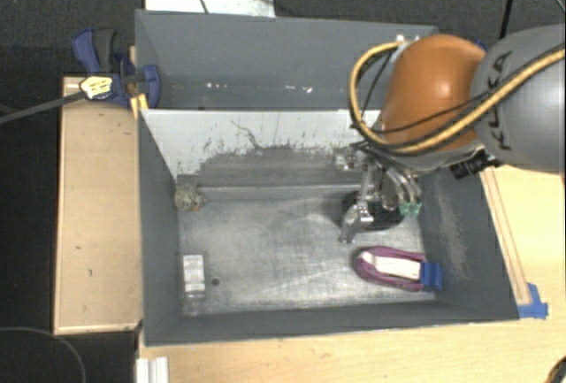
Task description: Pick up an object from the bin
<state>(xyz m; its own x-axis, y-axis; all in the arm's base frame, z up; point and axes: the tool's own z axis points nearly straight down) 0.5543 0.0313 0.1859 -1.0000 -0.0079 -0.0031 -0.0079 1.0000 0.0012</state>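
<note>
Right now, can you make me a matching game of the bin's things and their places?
Things:
1 purple-and-white flat oblong object
2 small clear block
3 small grey round lump
4 gripper

Places:
A floor's lower left
B right side, just above the purple object in the view
C floor's lower right
D left end of the back wall's foot

Pairs: 1-C, 2-A, 3-D, 4-B

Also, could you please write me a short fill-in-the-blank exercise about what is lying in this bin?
In the camera view, the purple and white object lies toward the lower ___ corner of the bin. The small clear block lies toward its lower ___ corner. The cover on the arm's wrist is coloured ___.
Missing words: right, left, orange.
</note>
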